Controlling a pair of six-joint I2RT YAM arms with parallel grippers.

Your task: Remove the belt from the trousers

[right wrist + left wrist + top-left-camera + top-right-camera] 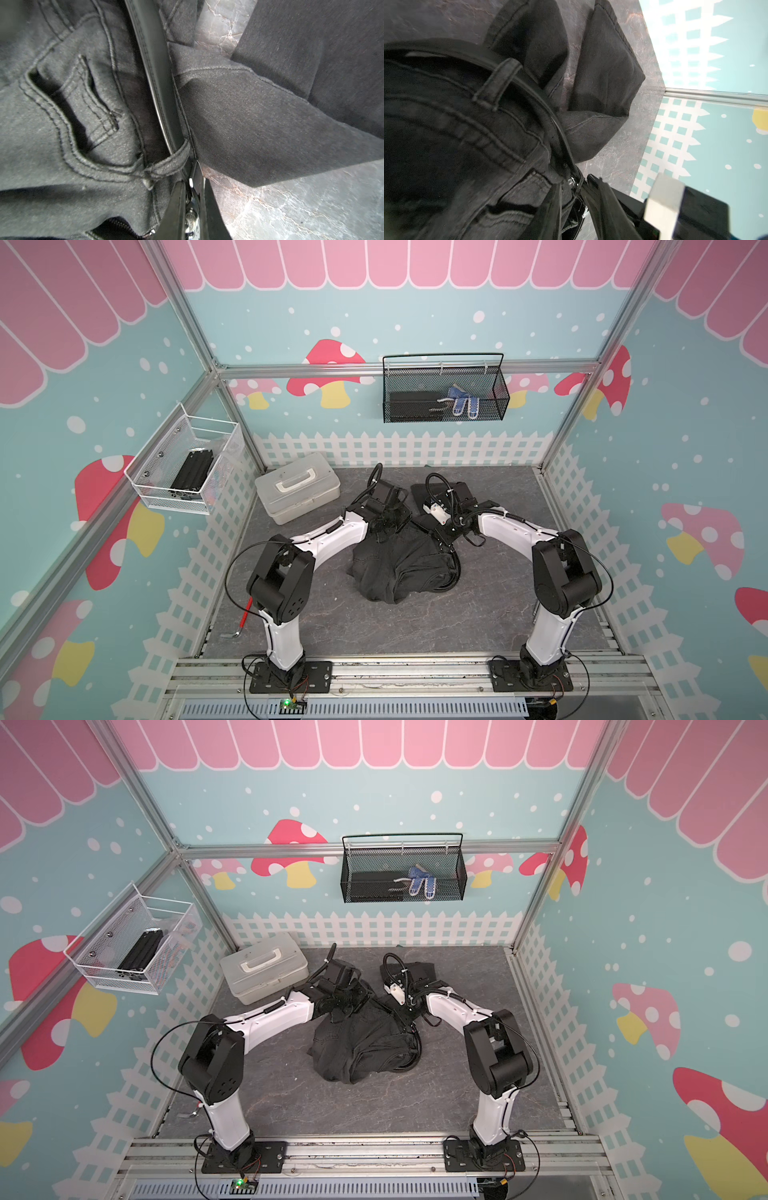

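Observation:
The dark charcoal trousers lie bunched in the middle of the table in both top views, with the legs running toward the back. The black belt is threaded along the waistband under a loop. My right gripper is shut on the belt's end, with shiny buckle metal between its fingers. My left gripper is still closing on the belt by the buckle, and the belt's edge runs in between its fingers too. Both grippers meet at the far side of the heap.
A white lidded box stands at the back left of the table. A black mesh basket hangs on the back wall and a white wire basket on the left wall. A red-handled tool lies by the left arm's base.

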